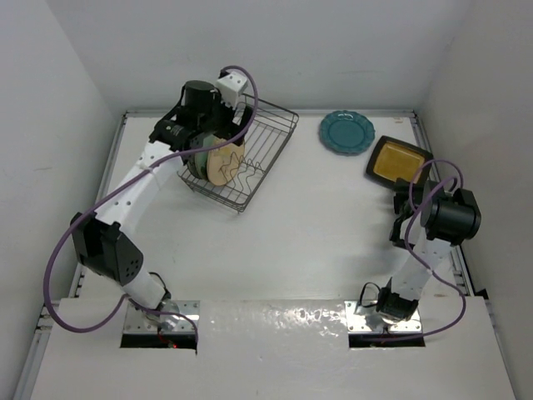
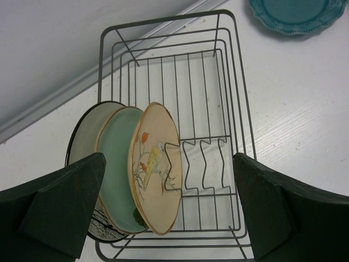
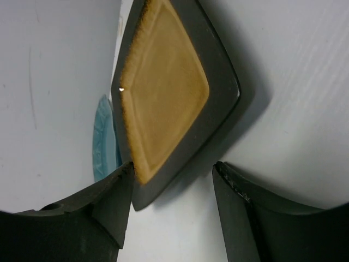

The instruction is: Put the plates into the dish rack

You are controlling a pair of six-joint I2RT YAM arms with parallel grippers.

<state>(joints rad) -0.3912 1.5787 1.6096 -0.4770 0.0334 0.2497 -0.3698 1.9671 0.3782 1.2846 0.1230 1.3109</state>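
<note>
One teal plate (image 1: 347, 133), amber plate (image 1: 398, 162) on white table (image 1: 291, 250), white walls (image 1: 333, 50)

The left arm (image 1: 137, 187) stretches far forward, the left hand (image 2: 169, 164) tipped down with its fingers spread wide, while the right arm (image 1: 414, 267) reaches forward to the amber plate, the right hand (image 3: 173, 169) tipped nearly level, fingers partly apart.

Three standing plates (image 2: 120, 164) packed one end of the dish rack (image 2: 169, 20); the wavy slots (image 2: 202, 164) past the cream floral plate (image 2: 155, 169) stood free. Open table (image 1: 316, 225) lay between rack and teal plate (image 1: 346, 132); amber plate (image 1: 398, 162) sat near the right wall (image 1: 475, 125)
</note>
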